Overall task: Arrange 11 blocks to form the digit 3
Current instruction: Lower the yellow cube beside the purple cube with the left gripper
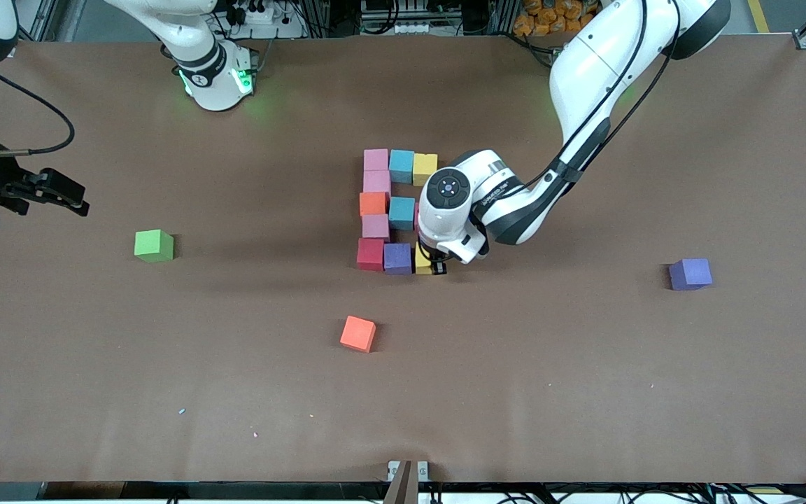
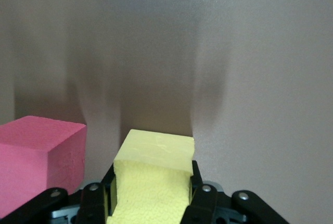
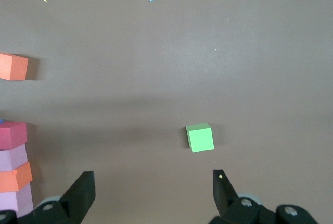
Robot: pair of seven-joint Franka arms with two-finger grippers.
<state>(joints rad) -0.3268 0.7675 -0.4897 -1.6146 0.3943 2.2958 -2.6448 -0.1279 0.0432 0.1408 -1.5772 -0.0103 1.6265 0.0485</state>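
Brown matte table (image 1: pixel 585 392) fills my view, and on it I judge the digit nearly done: the cluster of foam blocks (image 1: pixel 390 210) at mid-table already has a three-block row farthest from the front camera, a spine of pink, orange, pink and crimson running toward the camera at the right arm's end of the figure, a light blue block in the middle row, and a near row of crimson, purple and yellow. By my reckoning the middle row's last block is hidden under the left arm or missing; I cannot tell which. Loose cubes lie well apart: a green cube (image 1: pixel 154 246), an orange cube (image 1: pixel 358 333) and a purple cube (image 1: pixel 690 274). My left gripper (image 1: pixel 433 265) has its fingers clamped on the yellow block (image 2: pixel 154 182), down at the near row's end beside the purple one. My right gripper (image 3: pixel 153 193) waits, fingers spread wide on nothing, over the table near the green cube. No containers show anywhere.
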